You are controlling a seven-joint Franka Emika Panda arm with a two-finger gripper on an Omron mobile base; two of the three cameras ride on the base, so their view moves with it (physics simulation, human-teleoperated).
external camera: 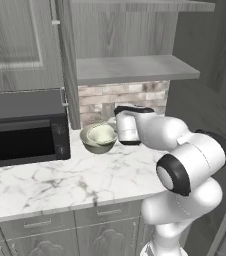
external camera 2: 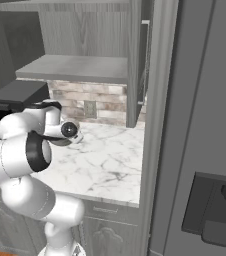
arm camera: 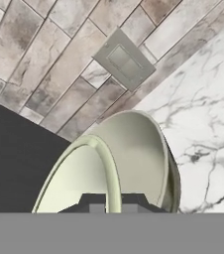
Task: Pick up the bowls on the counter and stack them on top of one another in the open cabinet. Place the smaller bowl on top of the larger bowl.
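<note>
**Olive-grey bowl and cream bowl together at the back of the tabletop, hand close over them**

Marble tabletop [external camera: 60, 180] carries both bowls near its back edge, just right of the black microwave [external camera: 25, 127] and in front of the brick backsplash [external camera: 122, 97].

Larger bowl [external camera: 96, 142] sits upright on the marble, mouth up. Being round, it has no long axis; its only axis runs straight up.

Smaller bowl [arm camera: 79, 178] appears in the hand view with its pale rim inside or just in front of the larger bowl's rim; whether it rests in the big one or is lifted, I cannot tell. From the left base view a cream round shows within the olive rim, which could be either the small bowl or the big bowl's lining.

Hand [arm camera: 113, 202] is low and pressed in close, its two dark tips either side of the small bowl's rim at the bottom of the hand view. Looks like a pinch on that rim, but contact is hidden, so spread or closed I cannot tell. A rim grasp would suit a shallow bowl, my guess.

Cabinet shelf [external camera: 135, 67] stands above and behind the bowls, bare where visible. Neither bowl is up there yet. The big bowl should go first, to leave the small one on top.
</note>
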